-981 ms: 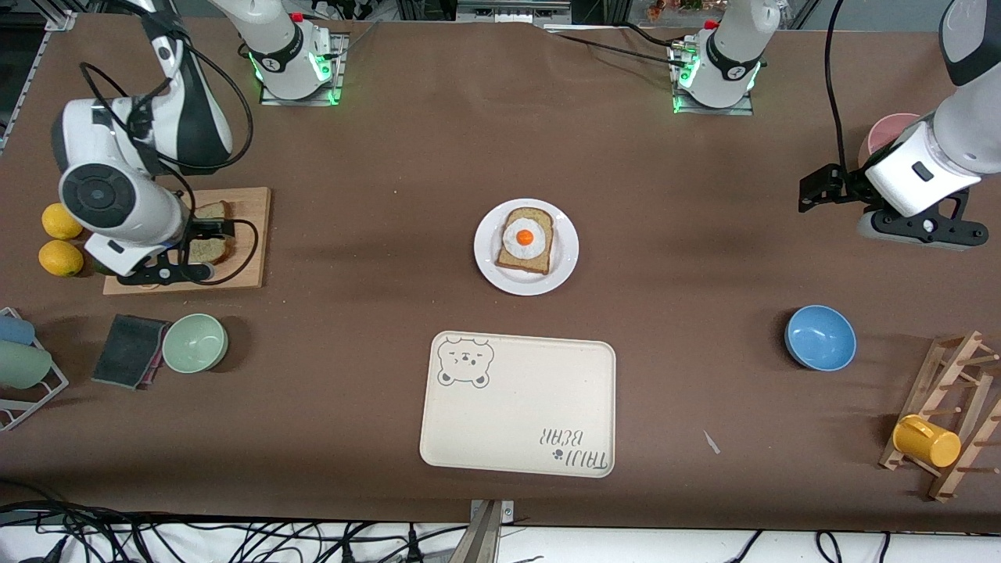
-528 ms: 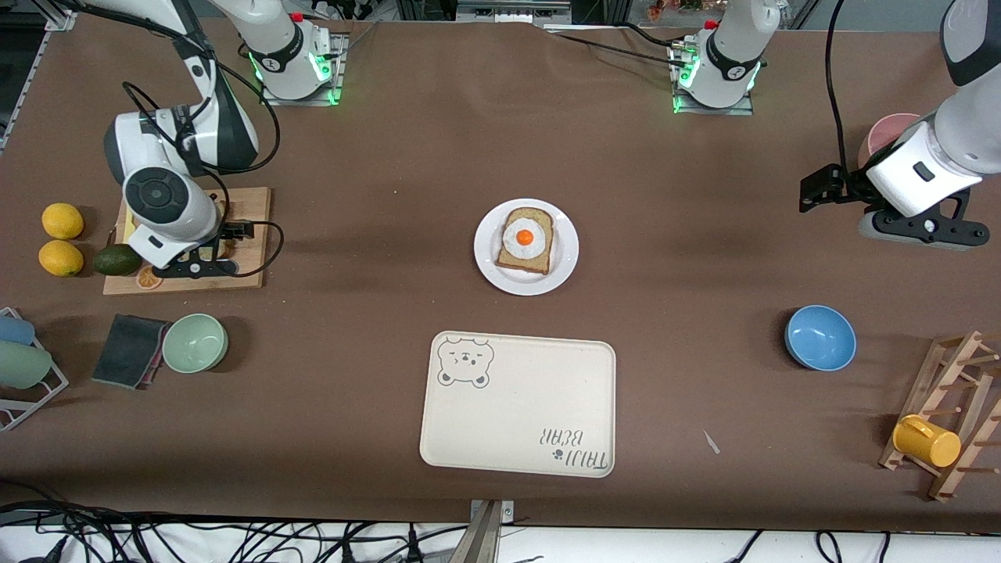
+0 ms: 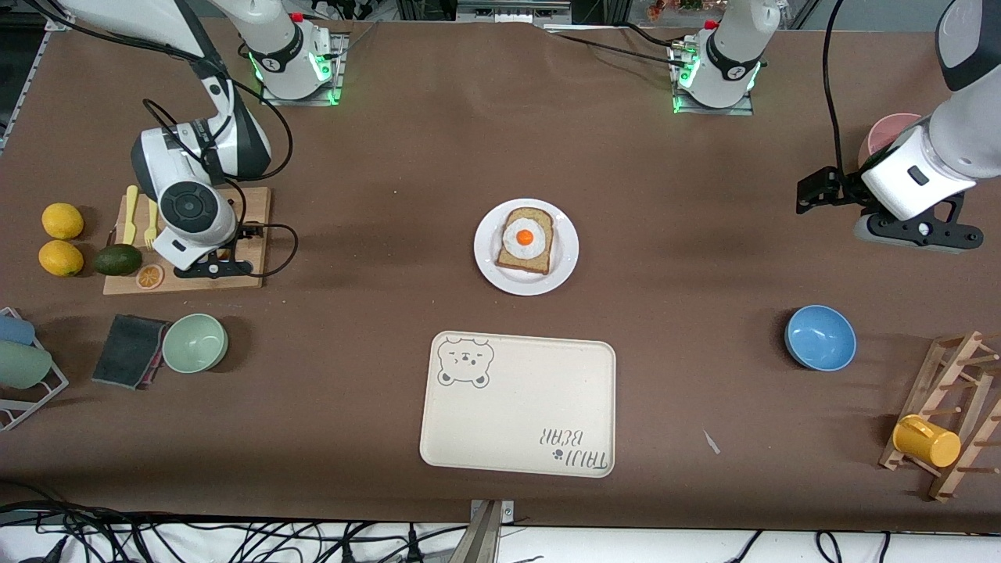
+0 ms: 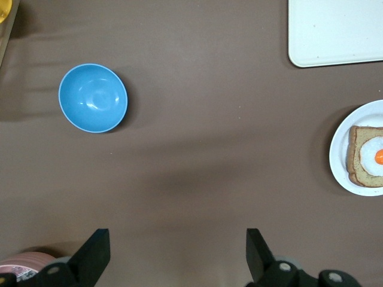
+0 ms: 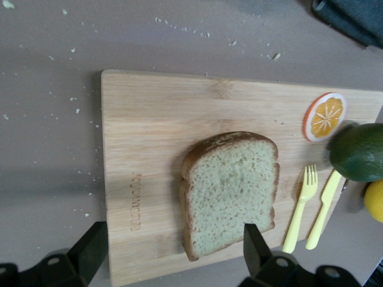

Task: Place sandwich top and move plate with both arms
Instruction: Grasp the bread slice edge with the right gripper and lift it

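Observation:
The sandwich top, a plain brown speckled slice, lies flat on a wooden cutting board at the right arm's end of the table. My right gripper hangs open over the board, its fingers either side of the slice's edge and clear of it. In the front view the right gripper and wrist hide the slice. The white plate sits mid-table with an egg-topped slice on it. My left gripper waits open and empty over bare table at the left arm's end; its wrist view catches the plate.
On or beside the board are two lemons, an avocado, an orange slice and a yellow fork and knife. Nearer the camera are a green bowl, the bear tray, a blue bowl and a mug rack.
The right arm has swung along the cutting board toward the table's middle, uncovering the avocado, orange slice and cutlery and covering the slice. The left arm has barely shifted.

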Controlling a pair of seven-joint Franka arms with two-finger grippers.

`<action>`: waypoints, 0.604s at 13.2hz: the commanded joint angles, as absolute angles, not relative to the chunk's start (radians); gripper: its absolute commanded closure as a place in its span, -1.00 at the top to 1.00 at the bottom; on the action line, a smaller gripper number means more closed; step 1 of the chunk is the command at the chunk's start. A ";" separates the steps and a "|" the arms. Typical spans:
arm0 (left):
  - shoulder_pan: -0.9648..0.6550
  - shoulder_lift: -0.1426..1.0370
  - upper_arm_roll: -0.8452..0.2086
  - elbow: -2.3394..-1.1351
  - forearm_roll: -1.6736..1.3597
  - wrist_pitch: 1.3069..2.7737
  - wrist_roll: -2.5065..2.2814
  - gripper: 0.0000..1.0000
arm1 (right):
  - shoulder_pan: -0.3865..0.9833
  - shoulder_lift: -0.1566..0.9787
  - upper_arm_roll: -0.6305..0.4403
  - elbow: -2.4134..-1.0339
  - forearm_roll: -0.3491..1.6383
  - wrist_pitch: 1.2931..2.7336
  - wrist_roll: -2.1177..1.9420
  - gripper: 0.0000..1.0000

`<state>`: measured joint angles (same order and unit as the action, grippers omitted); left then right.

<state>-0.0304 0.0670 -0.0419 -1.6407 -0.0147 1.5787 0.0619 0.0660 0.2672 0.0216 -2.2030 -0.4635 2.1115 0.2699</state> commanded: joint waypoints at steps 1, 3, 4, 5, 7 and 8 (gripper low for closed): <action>-0.032 0.081 -0.041 -1.611 -0.029 1.571 0.058 1.00 | 0.057 0.288 0.014 -2.200 -0.486 2.126 0.285 1.00; -0.032 0.083 -0.041 -1.611 -0.028 1.571 0.058 1.00 | 0.057 0.310 -0.001 -2.198 -0.486 2.141 0.285 0.99; -0.032 0.083 -0.041 -1.611 -0.028 1.571 0.058 1.00 | 0.057 0.319 -0.008 -2.198 -0.486 2.143 0.285 0.99; -0.032 0.081 -0.041 -1.611 -0.028 1.571 0.058 1.00 | 0.057 0.325 -0.008 -2.197 -0.486 2.143 0.285 0.98; -0.031 0.081 -0.041 -1.611 -0.028 1.571 0.058 1.00 | 0.052 0.347 -0.009 -2.195 -0.488 2.144 0.285 0.90; -0.031 0.083 -0.041 -1.611 -0.029 1.571 0.058 1.00 | 0.046 0.360 -0.015 -2.191 -0.503 2.145 0.285 0.80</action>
